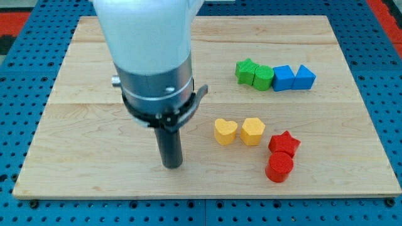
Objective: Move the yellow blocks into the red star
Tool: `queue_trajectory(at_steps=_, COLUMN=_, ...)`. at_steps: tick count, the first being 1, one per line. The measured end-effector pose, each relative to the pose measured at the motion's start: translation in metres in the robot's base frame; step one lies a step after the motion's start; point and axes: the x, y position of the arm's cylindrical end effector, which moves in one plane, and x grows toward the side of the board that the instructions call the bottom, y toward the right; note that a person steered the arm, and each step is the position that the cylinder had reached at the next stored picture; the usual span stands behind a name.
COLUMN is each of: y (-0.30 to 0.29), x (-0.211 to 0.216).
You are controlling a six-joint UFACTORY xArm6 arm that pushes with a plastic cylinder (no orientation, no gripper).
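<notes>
A yellow heart block (225, 132) and a yellow hexagon block (252, 131) sit side by side right of the board's middle. A red star block (284, 144) lies just right of and below the hexagon, with a small gap between them. A red cylinder block (279, 167) touches the star from below. My tip (172, 166) rests on the board to the left of the yellow heart, a little lower than it, about a block's width or more away. The rod hangs from the large white and grey arm body (151, 56).
A green star block (245, 70), a green cylinder block (263, 77), a blue cube block (284, 78) and a blue triangular block (304, 78) form a row at the upper right. The wooden board (81, 150) lies on a blue pegboard surface (19, 207).
</notes>
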Motion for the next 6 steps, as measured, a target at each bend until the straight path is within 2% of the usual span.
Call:
queue_trajectory(at_steps=1, y=0.003, x=-0.034)
queue_trajectory(at_steps=3, y=0.006, x=-0.033)
queue_trajectory(at_steps=4, y=0.015, x=-0.010)
queue_trajectory(at_steps=5, y=0.039, x=0.040)
queue_trajectory(at_steps=6, y=0.052, x=0.043)
